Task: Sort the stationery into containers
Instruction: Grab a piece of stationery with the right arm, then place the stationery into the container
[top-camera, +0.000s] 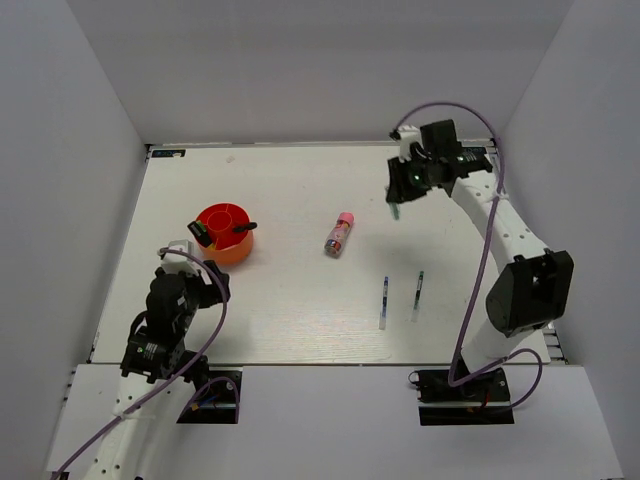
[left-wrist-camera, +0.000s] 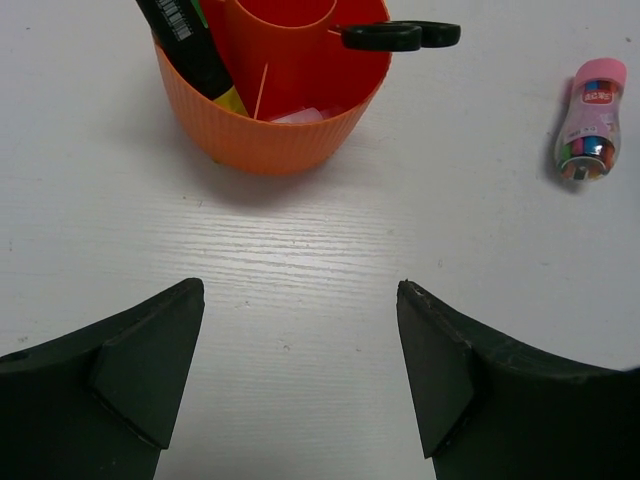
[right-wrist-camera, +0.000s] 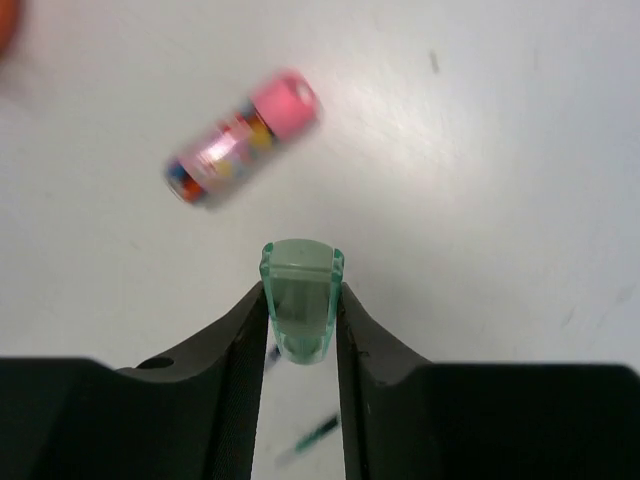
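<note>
Holdings, as seen now:

1. My right gripper (right-wrist-camera: 302, 292): fingers pinching a pale-green cap (right-wrist-camera: 300, 262), raised above the far right part of the table (top-camera: 290, 320).
2. My left gripper (left-wrist-camera: 300, 300): fingers spread wide with nothing between them, near the table's left edge and just short of the organiser.
3. Red-orange organiser (left-wrist-camera: 270, 140): holds a black highlighter (left-wrist-camera: 185, 40), leaning. The black scissors handle (left-wrist-camera: 400, 36) juts over its rim.
4. Pink-capped clear bottle of small coloured pieces: lying on its side at mid-table, apart from the organiser.
5. Two thin pens (top-camera: 384, 300) (top-camera: 418, 290): lying roughly parallel, near each other, on the near right.
</note>
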